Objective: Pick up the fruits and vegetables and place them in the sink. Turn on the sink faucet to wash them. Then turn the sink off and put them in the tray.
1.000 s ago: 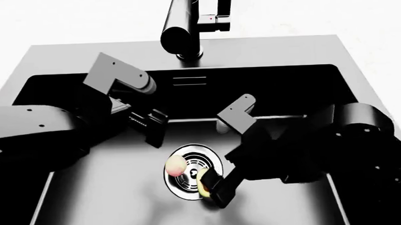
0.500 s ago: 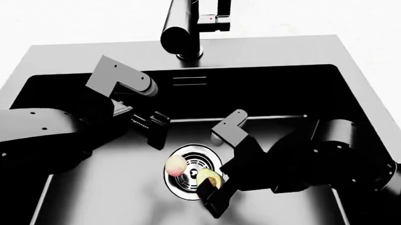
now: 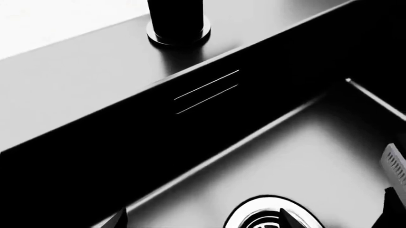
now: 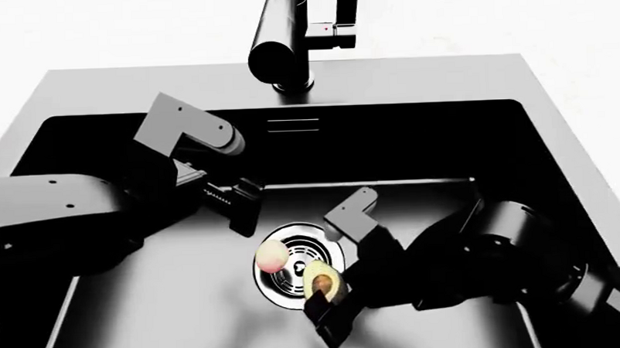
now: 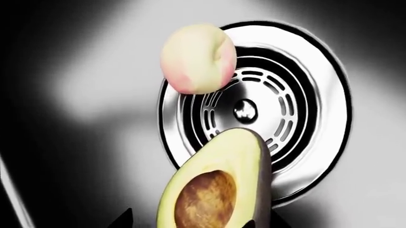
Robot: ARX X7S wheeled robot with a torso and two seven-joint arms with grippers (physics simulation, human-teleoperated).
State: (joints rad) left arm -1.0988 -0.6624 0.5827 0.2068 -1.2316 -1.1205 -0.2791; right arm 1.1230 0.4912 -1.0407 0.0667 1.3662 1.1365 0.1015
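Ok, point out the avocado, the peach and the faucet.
avocado (image 5: 212,190): right wrist view, on the cut green flesh above the pit.
peach (image 5: 198,58): right wrist view, middle of the fruit.
faucet (image 4: 277,37): head view, on the thick spout.

Round steel drain (image 5: 254,111): polished, mirror-glossy. Large black sink basin (image 4: 170,303): smooth satin sheen. Tall black faucet (image 4: 280,36): matt. Halved avocado (image 5: 219,190): smooth flesh. Pink-yellow peach (image 5: 198,58): matt skin.

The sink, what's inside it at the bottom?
Inside the sink lie a round steel drain and a peach on its edge, and my right gripper holds a halved avocado, pit showing. Both grippers reach in too. The avocado hides part of the drain.
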